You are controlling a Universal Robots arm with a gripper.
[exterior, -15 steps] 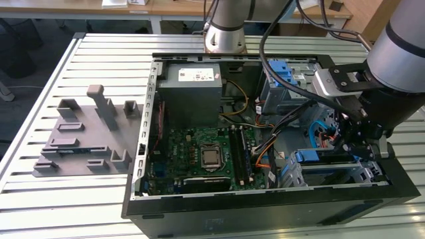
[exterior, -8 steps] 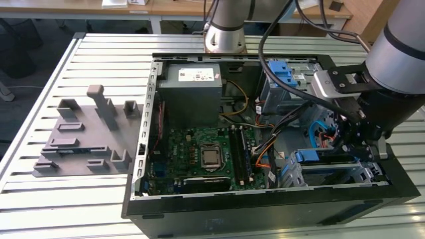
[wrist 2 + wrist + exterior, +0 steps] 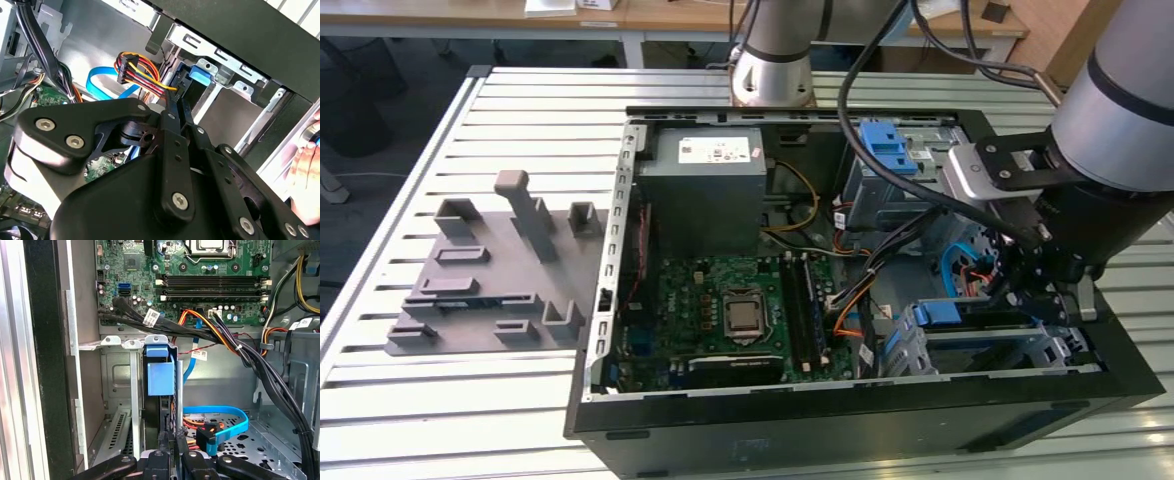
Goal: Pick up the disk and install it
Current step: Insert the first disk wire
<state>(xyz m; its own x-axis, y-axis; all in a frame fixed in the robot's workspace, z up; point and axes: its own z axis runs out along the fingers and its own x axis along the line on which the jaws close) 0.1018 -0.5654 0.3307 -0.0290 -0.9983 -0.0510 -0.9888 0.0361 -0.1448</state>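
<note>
Blue plastic rails mark the disk [image 3: 161,390], which stands on edge inside the drive cage [image 3: 117,385] of the open computer case [image 3: 854,425]. In the first wrist view its thin edge faces the camera, so its long axis runs down into the cage and away from the motherboard [image 3: 190,270]. A blue tab [image 3: 156,350] caps its far end, next to the cage's metal lip.

In the exterior view the disk [image 3: 974,318] sits low in the cage, at the case corner farthest from the grey power supply [image 3: 707,190]; its blue rail shows just beside the arm's black wrist.

The gripper [image 3: 170,452] is closed down narrowly on the near end of the disk, its 2 black fingers [image 3: 176,120] flanking the thin metal edge. In the second wrist view the fingers reach toward the blue tab [image 3: 199,76], beside a bundle of red, yellow and black wires [image 3: 142,75].

A blue flat cable [image 3: 225,427] loops on the case floor beside the cage. A hand [image 3: 306,180] shows outside the case wall. A grey plastic fixture [image 3: 487,275] lies on the slatted table [image 3: 454,420], right beside the case.
</note>
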